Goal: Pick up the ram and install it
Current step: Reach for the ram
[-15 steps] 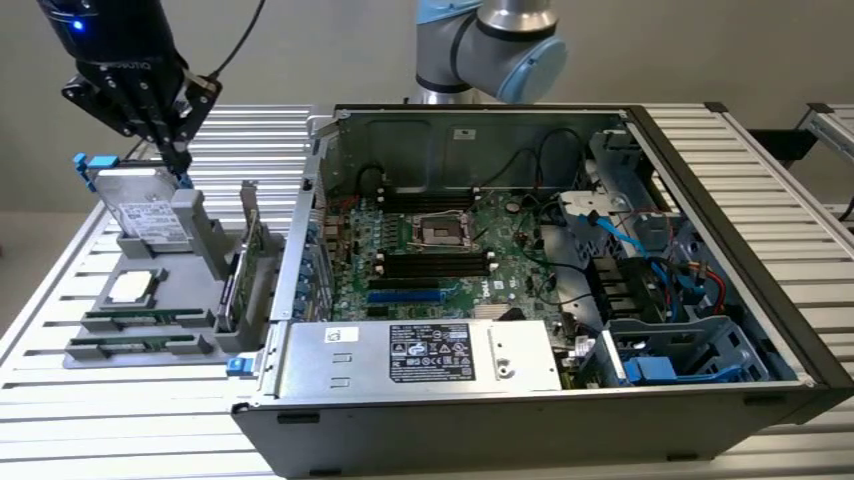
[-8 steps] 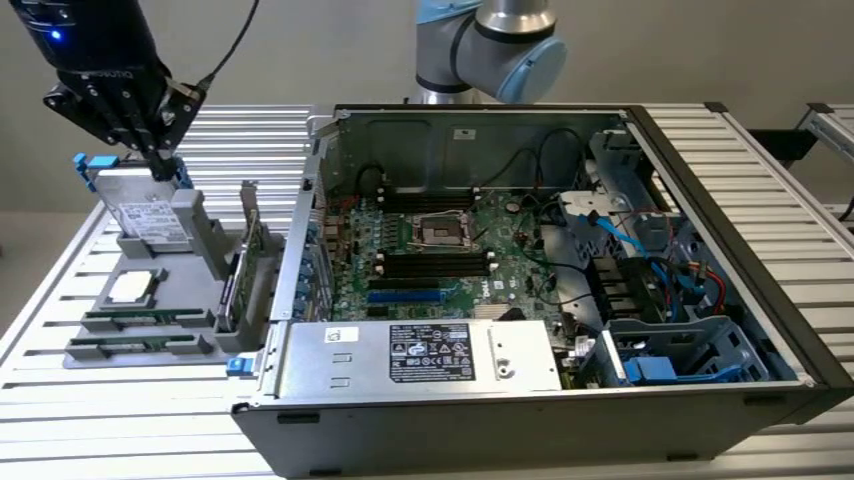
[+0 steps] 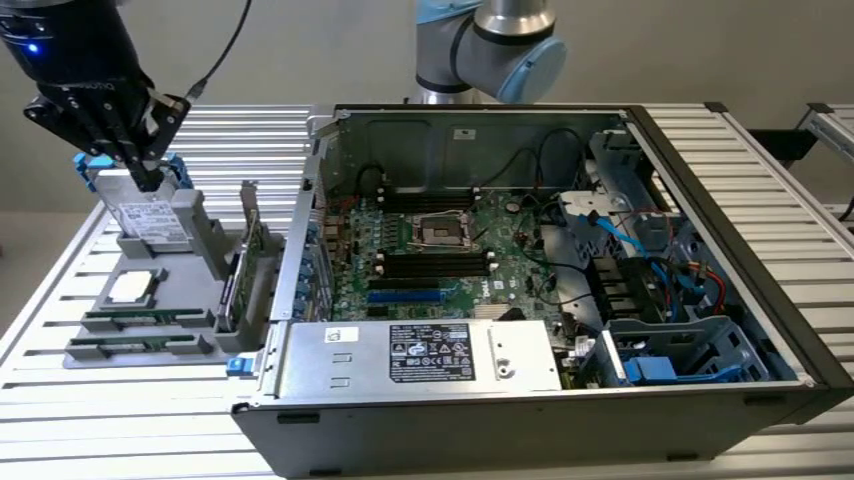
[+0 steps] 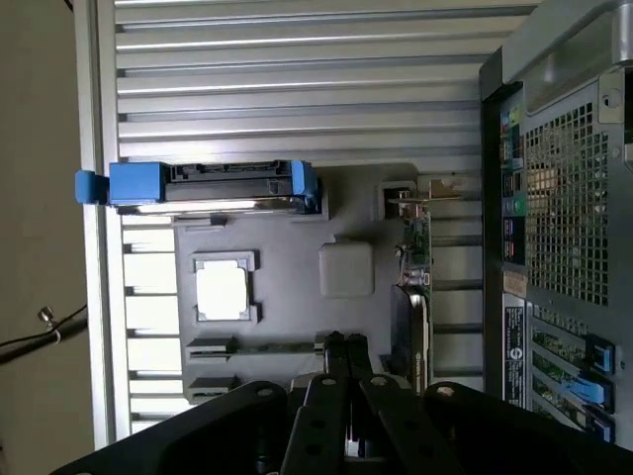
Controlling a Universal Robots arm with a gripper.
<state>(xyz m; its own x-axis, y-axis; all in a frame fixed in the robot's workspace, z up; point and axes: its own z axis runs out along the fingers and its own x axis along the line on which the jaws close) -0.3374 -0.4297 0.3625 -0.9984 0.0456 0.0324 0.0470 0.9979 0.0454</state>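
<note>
Fingers (image 4: pixel 334 358) point straight down, closed together, over the grey tray (image 3: pixel 80 352) where the ram (image 3: pixel 134 321) lies slotted.

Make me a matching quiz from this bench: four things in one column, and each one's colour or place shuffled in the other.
Things
1. ram
2. drive caddy
3. end effector
4. power supply

Colour or place
a. inside the case
b. blue
c. green, lying in the grey tray
d. above the drive

Pairs: 1-c, 2-b, 3-d, 4-a
</note>
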